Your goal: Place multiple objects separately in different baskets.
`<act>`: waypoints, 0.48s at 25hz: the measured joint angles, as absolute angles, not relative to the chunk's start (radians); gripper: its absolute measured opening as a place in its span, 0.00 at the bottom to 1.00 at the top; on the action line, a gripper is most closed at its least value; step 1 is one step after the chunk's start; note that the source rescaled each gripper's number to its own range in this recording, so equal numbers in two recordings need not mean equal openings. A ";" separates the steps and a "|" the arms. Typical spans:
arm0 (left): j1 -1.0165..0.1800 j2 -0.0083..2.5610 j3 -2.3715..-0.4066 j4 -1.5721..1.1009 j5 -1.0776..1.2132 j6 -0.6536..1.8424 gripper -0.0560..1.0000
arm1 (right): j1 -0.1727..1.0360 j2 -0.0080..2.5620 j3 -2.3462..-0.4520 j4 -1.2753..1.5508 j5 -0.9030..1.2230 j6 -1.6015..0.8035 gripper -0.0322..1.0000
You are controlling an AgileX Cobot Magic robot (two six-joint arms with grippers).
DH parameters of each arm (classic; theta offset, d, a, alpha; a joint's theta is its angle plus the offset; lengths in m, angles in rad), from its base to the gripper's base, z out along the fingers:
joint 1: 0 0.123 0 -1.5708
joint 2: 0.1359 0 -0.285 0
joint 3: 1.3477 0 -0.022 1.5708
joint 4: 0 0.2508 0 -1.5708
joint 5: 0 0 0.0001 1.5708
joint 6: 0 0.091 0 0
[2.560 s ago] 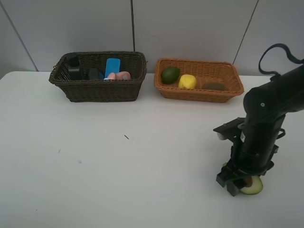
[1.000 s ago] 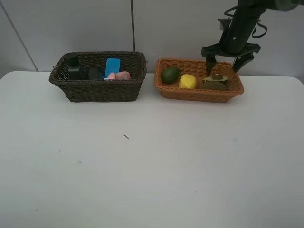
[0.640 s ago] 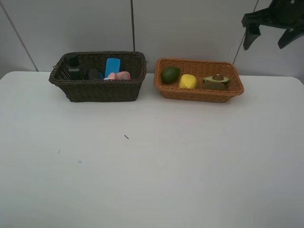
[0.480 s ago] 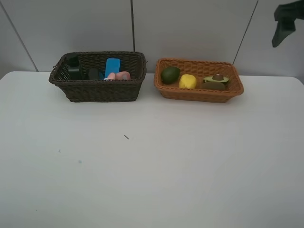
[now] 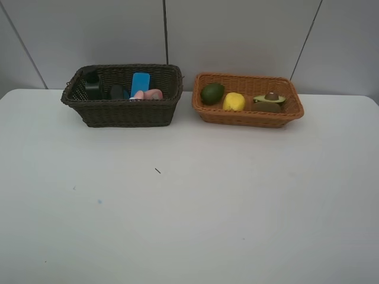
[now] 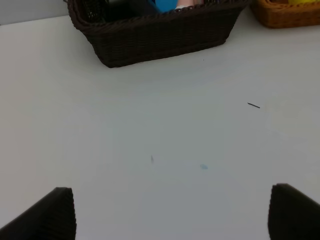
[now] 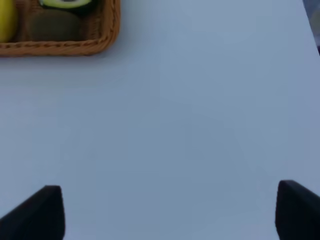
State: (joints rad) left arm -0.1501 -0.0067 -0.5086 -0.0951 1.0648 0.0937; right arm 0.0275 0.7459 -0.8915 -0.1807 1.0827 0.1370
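Only fingertips are seen: left gripper and right gripper are fitted with black, finely ribbed, wedge-shaped pads.

Ahead of the left claw, the dark basket is cut off, contents mostly hidden.

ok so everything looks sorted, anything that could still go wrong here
The avocado half rests behind the kiwi near the end of the shallow orange basket, so a bump might tip it out. In the dark basket, the blue eraser stands on end and could topple.
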 joint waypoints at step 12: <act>-0.150 -0.007 -0.509 -0.095 1.065 0.094 0.99 | 0.028 0.014 -0.567 -0.084 1.167 0.136 1.00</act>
